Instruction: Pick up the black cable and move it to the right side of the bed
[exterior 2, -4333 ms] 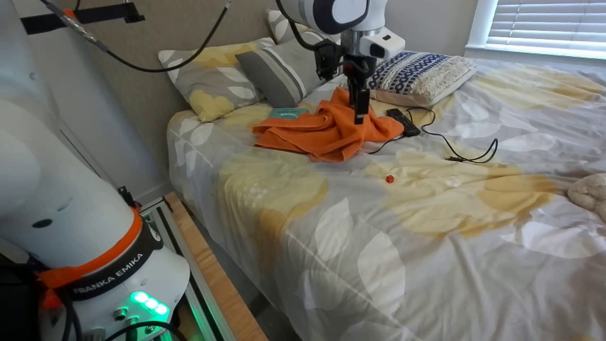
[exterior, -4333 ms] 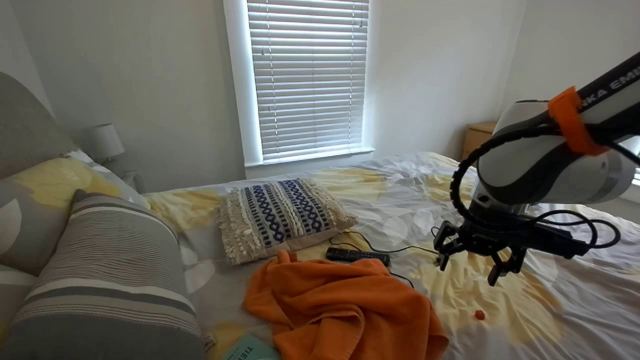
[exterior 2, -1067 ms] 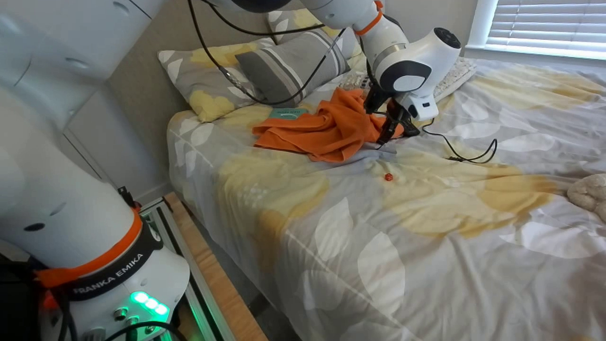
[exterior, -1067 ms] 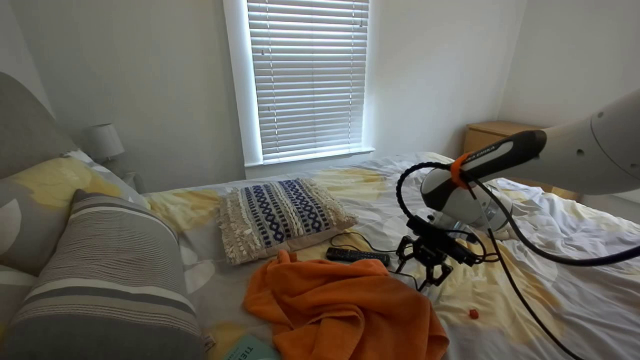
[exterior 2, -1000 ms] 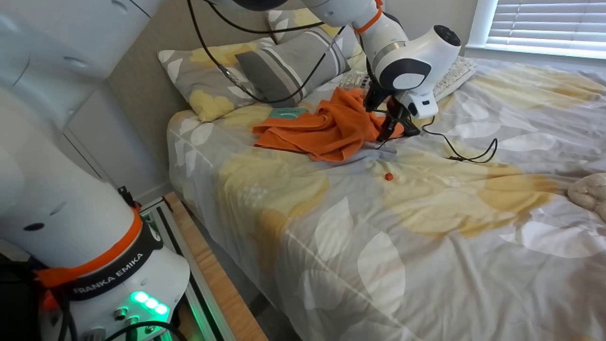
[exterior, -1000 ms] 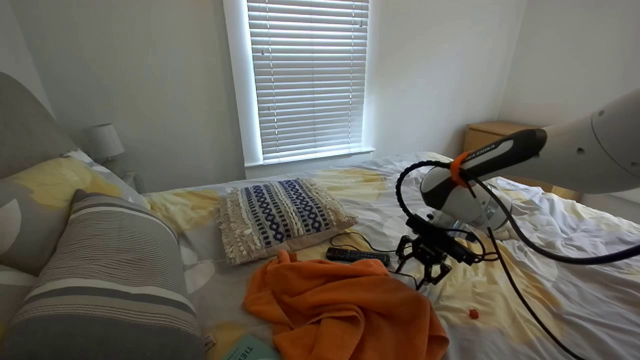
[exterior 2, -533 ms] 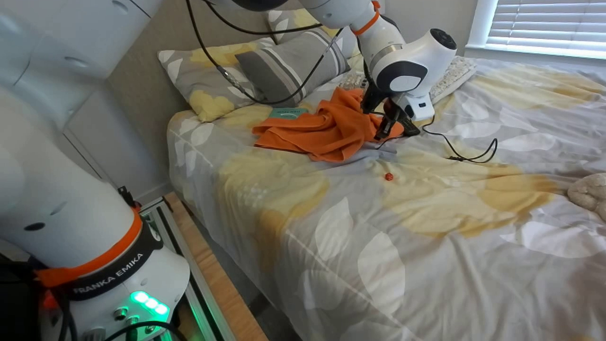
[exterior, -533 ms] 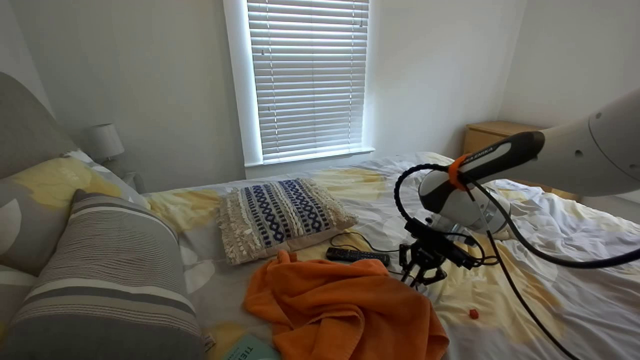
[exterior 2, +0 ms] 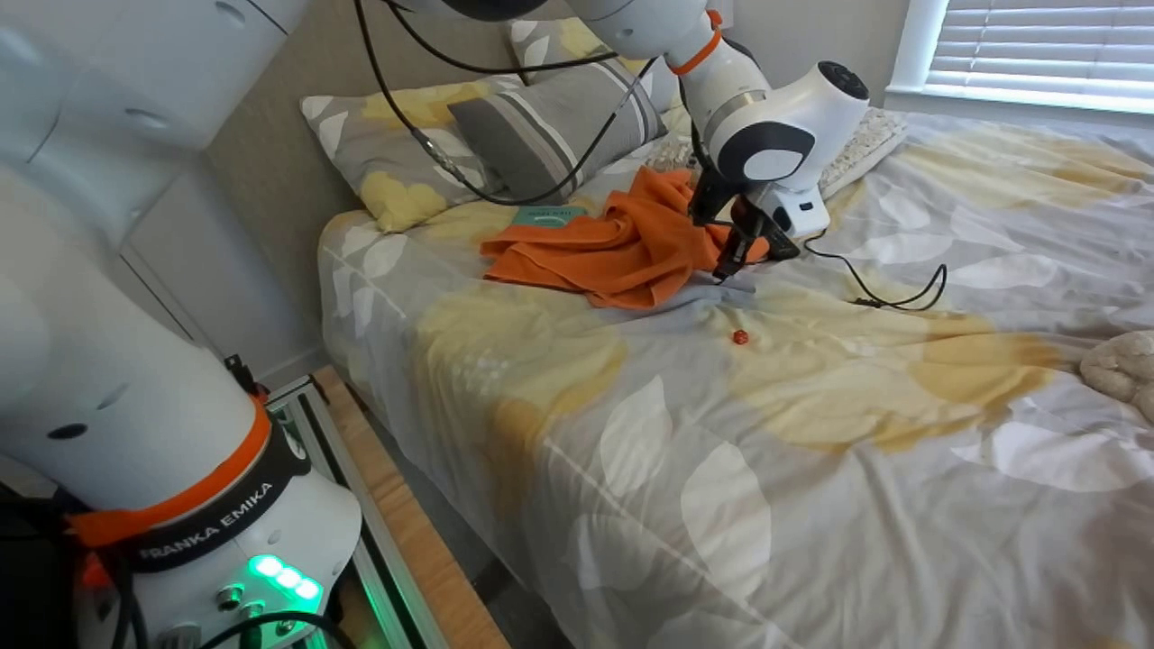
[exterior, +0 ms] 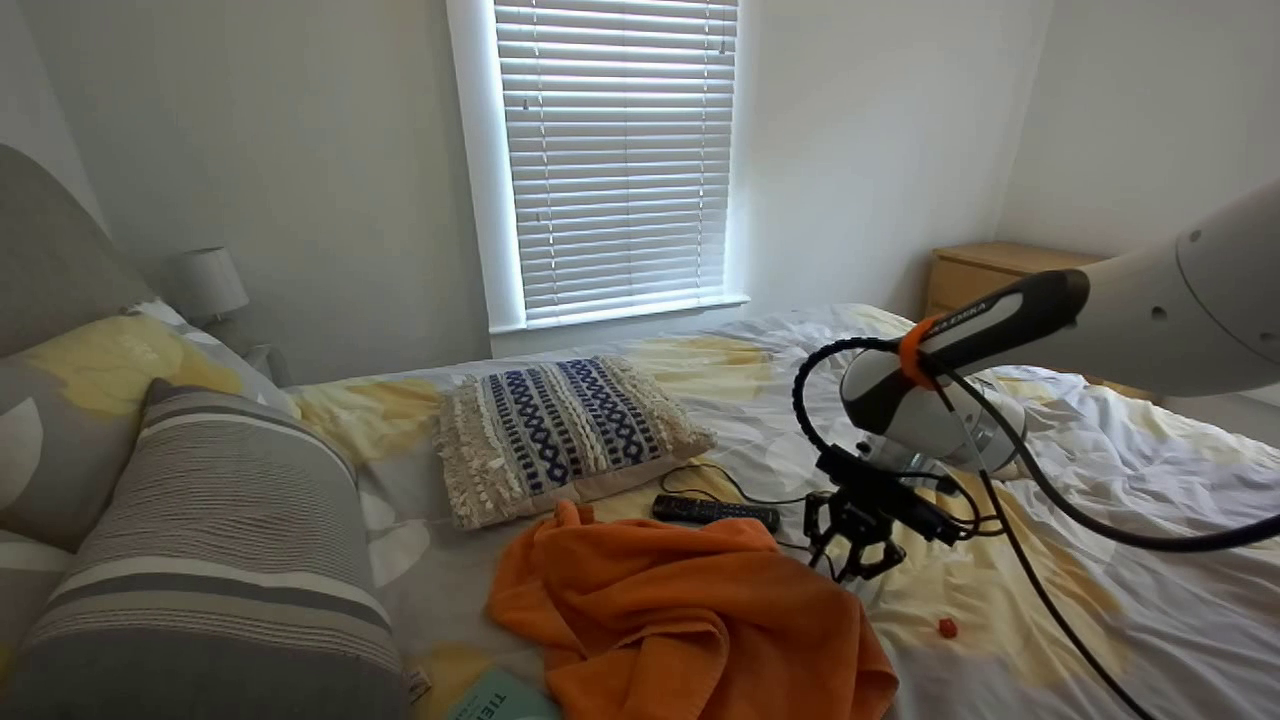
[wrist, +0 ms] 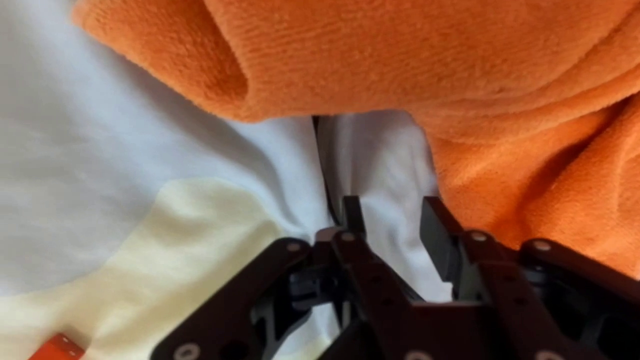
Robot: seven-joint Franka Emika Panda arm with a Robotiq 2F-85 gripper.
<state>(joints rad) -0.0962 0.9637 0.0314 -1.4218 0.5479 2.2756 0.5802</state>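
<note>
White walls (exterior: 330, 150) and window blinds (exterior: 620, 150) stand behind the bed (exterior: 795, 455). In an exterior view, the black cable (exterior: 775, 501) lies by the remote (exterior: 715, 513) and shows again beside the orange cloth (exterior: 690, 610). Right of centre the gripper (exterior: 829, 566) leans down, I think because this short uncovered stretch is easiest to reach.

In an exterior view, the cable's small dark end (exterior 2: 867, 304) lies uncovered right of centre, so it should follow when it is pulled.

In the wrist view, the cable runs from the cloth's edge, at upper centre, down to one of the fingertips (wrist: 353, 215). The jaws stand apart, with sheet (wrist: 392, 230) showing in the gap, and I see nothing grasped. Whether the cable passes under that fingertip, I cannot tell. Probably the grasp is being prepared; the carrying is not yet done.
</note>
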